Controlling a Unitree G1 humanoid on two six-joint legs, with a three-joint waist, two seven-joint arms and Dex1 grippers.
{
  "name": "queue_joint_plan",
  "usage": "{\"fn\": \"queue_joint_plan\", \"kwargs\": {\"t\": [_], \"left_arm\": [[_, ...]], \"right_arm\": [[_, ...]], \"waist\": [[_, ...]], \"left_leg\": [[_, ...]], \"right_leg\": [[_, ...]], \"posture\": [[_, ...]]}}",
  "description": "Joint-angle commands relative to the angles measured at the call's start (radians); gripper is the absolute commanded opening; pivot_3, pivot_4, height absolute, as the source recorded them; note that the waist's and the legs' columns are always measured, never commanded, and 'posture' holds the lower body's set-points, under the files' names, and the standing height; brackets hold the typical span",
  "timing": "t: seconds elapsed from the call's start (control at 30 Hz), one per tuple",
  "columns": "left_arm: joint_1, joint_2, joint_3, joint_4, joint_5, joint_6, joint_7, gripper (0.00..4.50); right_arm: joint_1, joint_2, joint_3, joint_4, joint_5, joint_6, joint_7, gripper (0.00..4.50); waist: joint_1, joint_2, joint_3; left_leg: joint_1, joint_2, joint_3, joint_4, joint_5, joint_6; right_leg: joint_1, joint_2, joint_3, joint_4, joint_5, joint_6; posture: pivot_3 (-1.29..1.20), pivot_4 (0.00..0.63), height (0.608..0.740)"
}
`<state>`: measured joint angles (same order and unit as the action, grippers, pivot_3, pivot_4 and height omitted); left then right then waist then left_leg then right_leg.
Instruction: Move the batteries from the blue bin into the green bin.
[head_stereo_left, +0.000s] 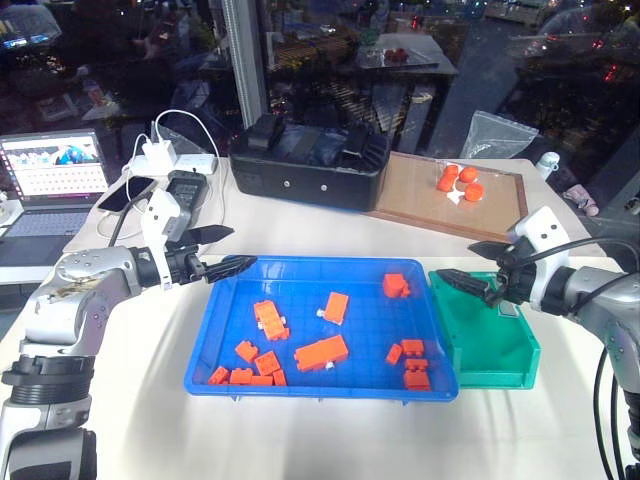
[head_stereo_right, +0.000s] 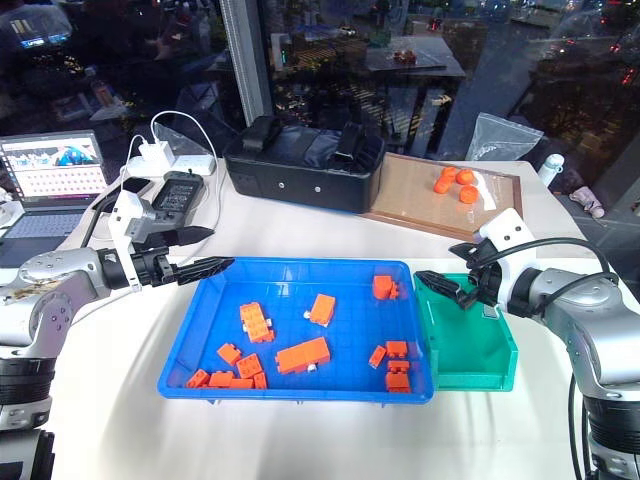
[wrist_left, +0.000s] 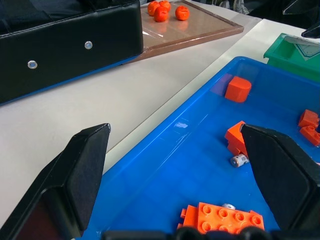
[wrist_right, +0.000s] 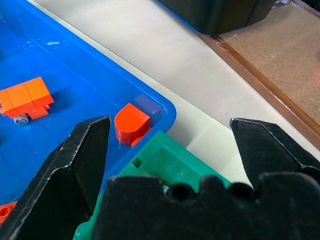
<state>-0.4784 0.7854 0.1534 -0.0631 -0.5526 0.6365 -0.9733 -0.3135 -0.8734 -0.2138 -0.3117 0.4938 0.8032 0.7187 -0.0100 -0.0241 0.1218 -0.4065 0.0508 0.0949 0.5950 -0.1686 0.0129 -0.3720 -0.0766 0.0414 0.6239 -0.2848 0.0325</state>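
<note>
Left eye view: orange bricks (head_stereo_left: 321, 352) litter the blue bin (head_stereo_left: 330, 272), batteries beside some bricks. Green bin (head_stereo_left: 510, 368) sits at 3 o'clock, touching. Left claw (head_stereo_left: 222, 249) and right claw (head_stereo_left: 468, 266) both gape empty.

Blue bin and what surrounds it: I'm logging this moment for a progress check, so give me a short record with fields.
blue bin: centre of the white table, holding scattered orange bricks
batteries: two small silver cylinders lie beside bricks in the left wrist view
green bin: touching the blue bin's right side
left gripper: open, over the blue bin's far-left corner, holding nothing
right gripper: open, above the green bin, holding nothing
black case: behind the blue bin
</note>
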Motion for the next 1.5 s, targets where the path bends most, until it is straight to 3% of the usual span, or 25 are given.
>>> {"fn": "queue_joint_plan", "kwargs": {"t": [0.03,0.13,0.27,0.47,0.67,0.87,1.13,1.33,1.5], "left_arm": [[-0.014,0.023,0.030,-0.045,-0.042,0.004,-0.040,4.50],[0.023,0.099,0.051,-0.096,-0.130,0.055,-0.182,4.50],[0.118,0.186,0.034,-0.145,-0.106,0.019,-0.273,4.50],[0.324,0.239,0.097,-0.267,-0.100,-0.042,-0.319,4.50],[0.470,0.218,0.192,-0.360,-0.095,-0.061,-0.268,4.50],[0.523,0.156,0.300,-0.434,-0.159,-0.022,-0.164,4.50],[0.556,0.187,0.341,-0.362,-0.105,-0.080,-0.183,4.50],[0.529,0.183,0.296,-0.345,-0.100,-0.099,-0.189,4.50],[0.486,0.189,0.256,-0.311,-0.090,-0.109,-0.204,4.50]], "right_arm": [[-0.070,-0.047,0.008,-0.002,-0.004,-0.034,0.052,4.42],[-0.176,-0.099,0.110,0.004,-0.001,-0.052,0.182,4.42],[-0.297,-0.091,0.326,0.008,-0.076,-0.121,0.323,4.42],[-0.466,0.108,0.599,0.202,-0.246,-0.286,0.419,4.42],[-0.578,0.285,0.738,0.445,-0.391,-0.397,0.458,4.42],[-0.625,0.371,0.761,0.525,-0.423,-0.310,0.492,4.42],[-0.618,0.428,0.741,0.583,-0.467,-0.209,0.428,4.42],[-0.597,0.428,0.725,0.564,-0.477,-0.172,0.394,2.72],[-0.610,0.399,0.670,0.507,-0.454,-0.131,0.392,2.70]], "waist": [[0.000,0.000,0.000],[-0.007,0.002,0.002],[-0.020,0.003,0.002],[-0.017,0.002,0.002],[-0.001,0.002,0.002],[0.000,0.002,0.002],[-0.005,0.002,0.002],[-0.005,0.002,0.002],[-0.006,0.002,0.002]], "left_leg": [[0.000,0.000,0.000,0.000,0.000,0.000],[-0.001,0.000,0.001,0.002,0.000,0.000],[0.003,0.001,0.000,-0.001,0.000,0.000],[-0.001,0.002,0.001,-0.002,0.000,0.000],[-0.002,0.002,0.002,0.001,0.000,0.000],[-0.003,0.003,0.002,0.002,0.000,0.000],[-0.002,0.006,0.003,0.002,0.000,0.000],[-0.002,0.008,0.006,0.001,-0.004,-0.007],[-0.001,0.009,0.008,0.001,-0.004,-0.006]], "right_leg": [[0.000,0.000,0.000,0.000,0.000,0.000],[-0.001,0.000,0.001,0.001,0.000,0.000],[0.000,0.001,0.000,0.001,-0.002,-0.003],[-0.007,0.001,0.000,0.004,-0.003,-0.005],[-0.013,0.000,0.000,0.006,-0.002,-0.005],[-0.014,-0.001,-0.001,0.007,-0.002,-0.005],[-0.015,0.001,-0.001,0.009,-0.001,-0.008],[-0.015,0.000,-0.001,0.008,-0.001,-0.009],[-0.015,0.001,-0.001,0.008,0.000,-0.009]], "posture": [[0.00,0.150,0.735],[0.00,0.150,0.735],[0.00,0.150,0.735],[0.00,0.150,0.735],[0.00,0.150,0.735],[0.00,0.150,0.735],[0.00,0.150,0.735],[0.00,0.150,0.735],[0.00,0.150,0.735]]}}
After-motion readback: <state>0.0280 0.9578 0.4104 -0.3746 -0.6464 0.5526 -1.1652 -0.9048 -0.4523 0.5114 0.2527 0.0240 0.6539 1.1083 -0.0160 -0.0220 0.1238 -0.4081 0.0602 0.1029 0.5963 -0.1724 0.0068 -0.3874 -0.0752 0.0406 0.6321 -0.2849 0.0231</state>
